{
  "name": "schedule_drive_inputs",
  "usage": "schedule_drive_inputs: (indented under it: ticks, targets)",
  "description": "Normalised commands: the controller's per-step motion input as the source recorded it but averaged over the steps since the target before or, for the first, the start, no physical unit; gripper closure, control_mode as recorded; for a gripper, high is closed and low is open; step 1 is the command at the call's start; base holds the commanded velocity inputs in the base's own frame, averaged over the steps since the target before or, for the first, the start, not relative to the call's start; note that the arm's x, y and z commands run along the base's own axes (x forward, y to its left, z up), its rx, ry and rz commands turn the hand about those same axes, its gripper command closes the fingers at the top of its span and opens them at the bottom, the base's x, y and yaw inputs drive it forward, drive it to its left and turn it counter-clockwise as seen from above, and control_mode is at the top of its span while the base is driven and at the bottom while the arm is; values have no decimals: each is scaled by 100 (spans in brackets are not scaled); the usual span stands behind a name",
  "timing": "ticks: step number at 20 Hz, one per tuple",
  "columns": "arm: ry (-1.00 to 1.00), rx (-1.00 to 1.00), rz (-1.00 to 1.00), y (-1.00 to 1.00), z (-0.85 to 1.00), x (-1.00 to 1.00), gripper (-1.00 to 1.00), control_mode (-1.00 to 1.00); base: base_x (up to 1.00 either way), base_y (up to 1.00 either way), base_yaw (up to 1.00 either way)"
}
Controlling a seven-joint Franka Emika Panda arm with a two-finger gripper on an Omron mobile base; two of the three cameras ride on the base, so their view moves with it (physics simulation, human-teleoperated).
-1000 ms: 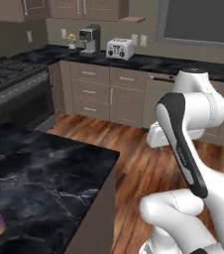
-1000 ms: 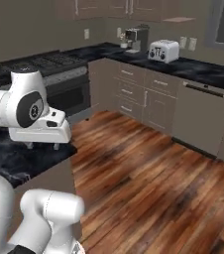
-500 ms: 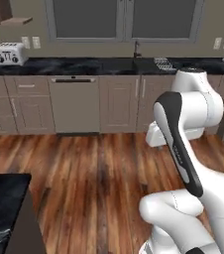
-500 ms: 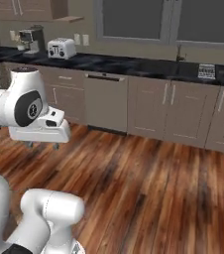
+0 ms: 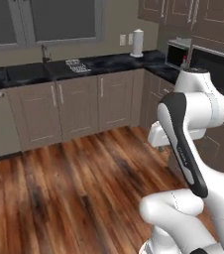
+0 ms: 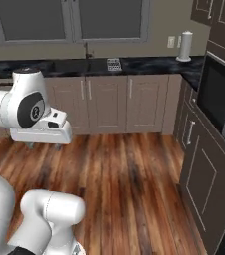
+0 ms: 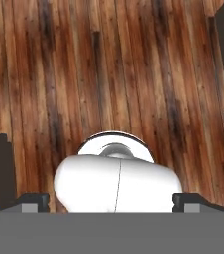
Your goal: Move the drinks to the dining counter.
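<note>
The drinks and the dining counter are out of view. My gripper (image 7: 111,201) points down at the wooden floor (image 7: 109,64). Its two dark fingertips (image 7: 34,200) stand far apart at the bottom corners of the hand view, open, with nothing held between them. From the base views, the white hand (image 5: 158,135) hangs folded close in front of the arm, above the floor and well short of the cabinets. The right base view shows the same hand (image 6: 41,132) at mid height on the left.
A black-topped run of brown cabinets (image 5: 79,106) lines the far wall, with a faucet (image 5: 44,52), a small rack (image 5: 77,65) and a white paper-towel roll (image 5: 138,43). Dark cabinets with a built-in microwave (image 6: 219,99) stand at the right. Wooden floor (image 6: 129,184) lies between.
The whole picture has swung sideways: the base has turned, so the black marble slab, stove and toaster have left view and the sink wall and right-hand corner have come in. The arm's pose is unchanged.
</note>
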Motion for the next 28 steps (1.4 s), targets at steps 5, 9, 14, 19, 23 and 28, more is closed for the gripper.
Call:
schedule_drive_inputs:
  ticks: [5,9,14,19,23,28]
  targets:
    - [0,0,0,0,0,0,-100,100,68,54,-53]
    - [0,0,0,0,0,0,-100,100,79,91,-46]
    - [0,0,0,0,0,0,-100,100,71,100,-43]
    - [0,0,0,0,0,0,-100,100,66,100,-39]
    - [0,0,0,0,0,0,-100,100,61,100,-40]
    - [0,0,0,0,0,0,-100,100,55,99,-43]
